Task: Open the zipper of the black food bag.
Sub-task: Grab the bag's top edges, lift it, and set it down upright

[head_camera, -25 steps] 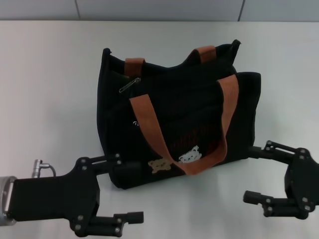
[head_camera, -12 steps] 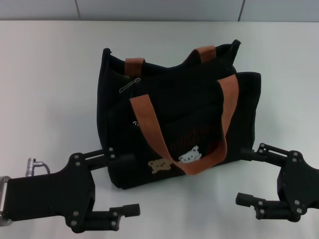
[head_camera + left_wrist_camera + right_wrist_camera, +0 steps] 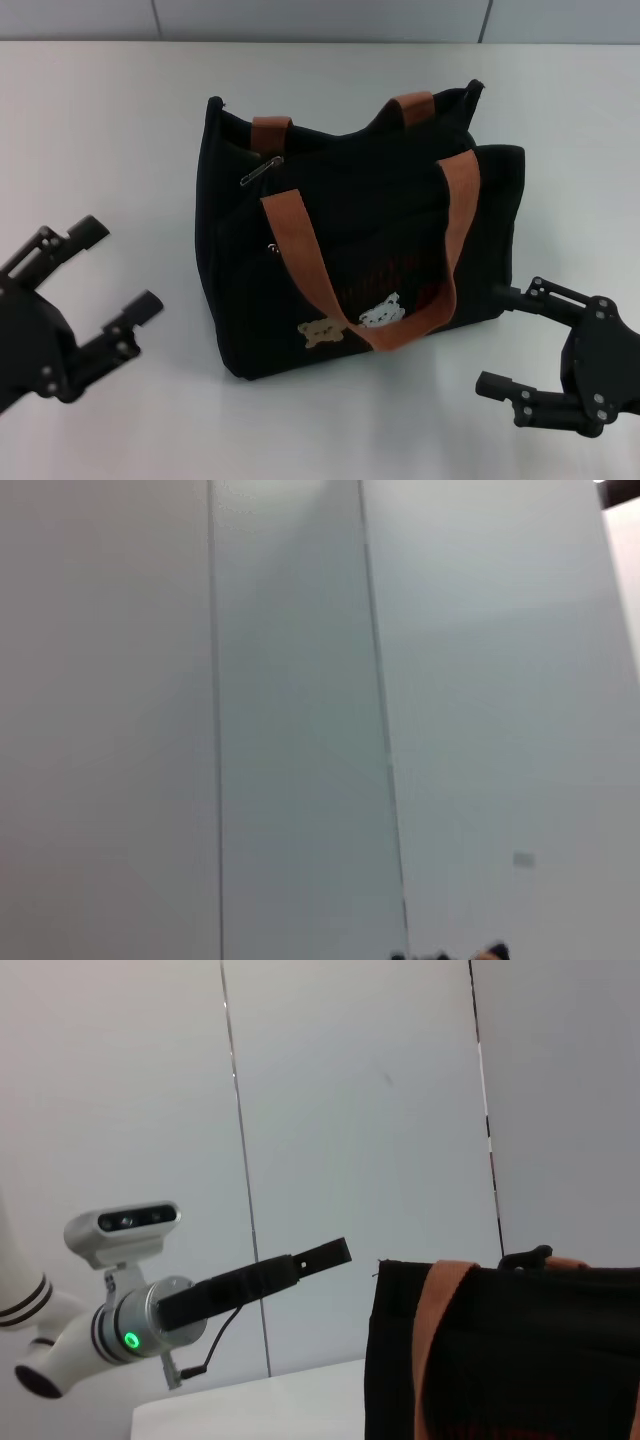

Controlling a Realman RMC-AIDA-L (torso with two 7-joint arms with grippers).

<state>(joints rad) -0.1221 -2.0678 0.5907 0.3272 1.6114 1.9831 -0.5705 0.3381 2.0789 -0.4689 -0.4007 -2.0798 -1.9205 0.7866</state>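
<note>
Both grippers' fingers spread wide, empty: left gripper (image 3: 118, 268), right gripper (image 3: 495, 338).

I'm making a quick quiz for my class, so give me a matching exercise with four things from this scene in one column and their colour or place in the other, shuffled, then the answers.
Column one:
1. zipper pull tab
2. strap handles
3. left gripper
4. right gripper

Column two:
A. rust-brown
B. open, beside the black food bag on the robot's left
C. silver, near the bag's top corner
D. open, by the bag's lower corner on the robot's right

Pairs: 1-C, 2-A, 3-B, 4-D
</note>
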